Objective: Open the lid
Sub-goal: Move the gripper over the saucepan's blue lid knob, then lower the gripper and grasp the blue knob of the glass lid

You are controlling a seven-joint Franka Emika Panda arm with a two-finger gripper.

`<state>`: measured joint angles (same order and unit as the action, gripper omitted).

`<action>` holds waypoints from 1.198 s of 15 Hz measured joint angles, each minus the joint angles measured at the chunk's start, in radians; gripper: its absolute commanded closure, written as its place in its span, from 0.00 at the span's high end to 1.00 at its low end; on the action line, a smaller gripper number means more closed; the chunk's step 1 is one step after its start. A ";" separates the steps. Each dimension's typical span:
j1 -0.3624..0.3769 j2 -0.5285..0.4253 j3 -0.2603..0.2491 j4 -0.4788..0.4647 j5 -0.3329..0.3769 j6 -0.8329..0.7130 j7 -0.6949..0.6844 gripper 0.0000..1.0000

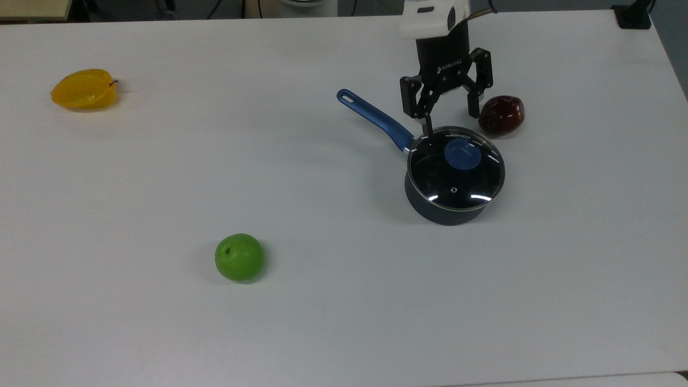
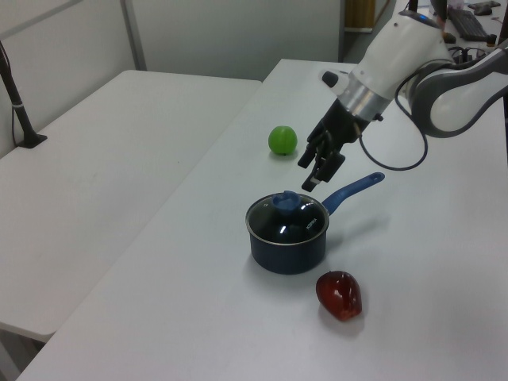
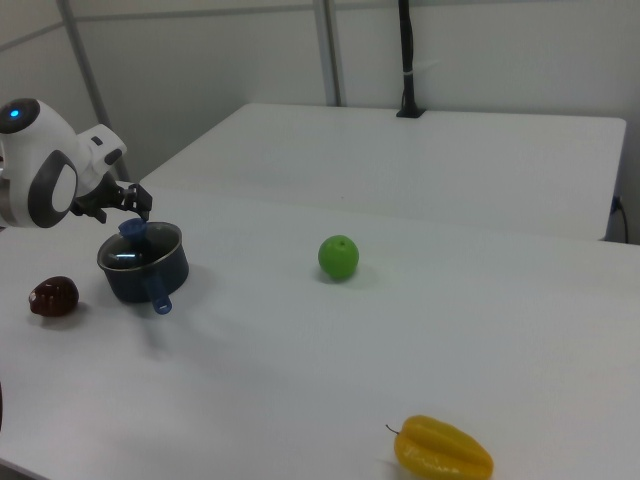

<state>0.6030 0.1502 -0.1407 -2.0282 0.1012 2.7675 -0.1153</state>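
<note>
On saucepan, lid, claw above

Black tool, white worktop; dark pan, blue knob, green apple, yellow fruit, dark red fruit, possibly an apple.

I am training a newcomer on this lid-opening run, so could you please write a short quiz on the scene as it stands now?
1. True or false: the lid sits on the pan.
2. In the top view, which fruit lies nearest the gripper? A) green apple B) red fruit C) yellow fruit
3. Fill in: the gripper's fingers are ____ and hold nothing.

Key
1. True; the lid rests closed on the pan, its blue knob untouched.
2. B.
3. Open.
</note>
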 measured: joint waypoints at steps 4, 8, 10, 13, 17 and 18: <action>0.000 0.075 0.000 0.041 0.000 0.016 0.000 0.89; 0.001 0.106 0.014 0.068 0.000 0.033 0.000 0.84; 0.003 0.118 0.026 0.078 0.000 0.033 0.000 0.83; 0.003 0.145 0.028 0.104 -0.001 0.033 0.000 0.83; 0.003 0.165 0.029 0.134 -0.001 0.033 0.000 0.80; 0.003 0.167 0.029 0.135 -0.001 0.033 0.000 0.76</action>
<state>0.6057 0.3176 -0.1121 -1.8934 0.1004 2.8010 -0.1153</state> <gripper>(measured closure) 0.172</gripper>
